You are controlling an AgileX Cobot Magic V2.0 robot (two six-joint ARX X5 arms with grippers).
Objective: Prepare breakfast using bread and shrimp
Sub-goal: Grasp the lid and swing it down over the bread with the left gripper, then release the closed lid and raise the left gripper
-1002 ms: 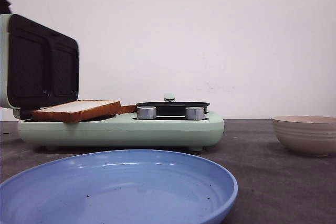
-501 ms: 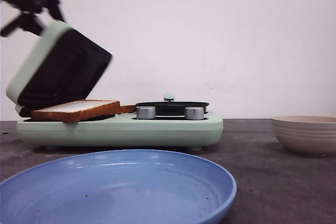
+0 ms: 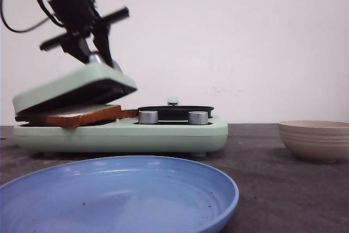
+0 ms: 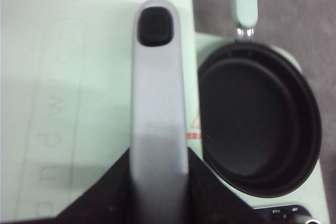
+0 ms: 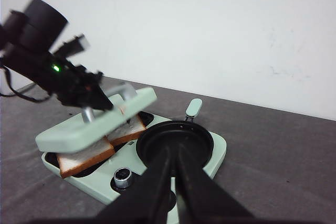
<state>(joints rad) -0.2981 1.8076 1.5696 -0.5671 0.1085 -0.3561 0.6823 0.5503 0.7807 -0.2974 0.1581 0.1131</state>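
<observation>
Left tool (image 3: 90,45) grasping the lid handle (image 4: 157,108), apparently clenched; lid (image 3: 73,85) tilted low over the bread (image 3: 76,114) in the sandwich maker (image 3: 122,132). Right tool (image 5: 173,182) clenched, empty.

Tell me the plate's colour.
Blue, with a few dark specks; the plate shows only in the front view.

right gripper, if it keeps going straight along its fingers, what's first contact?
Most likely the black frying pan: the right gripper, fingers together, points right at its rim. Depth is unclear, so it may sit above the pan and pass over toward the pan handle.
</observation>
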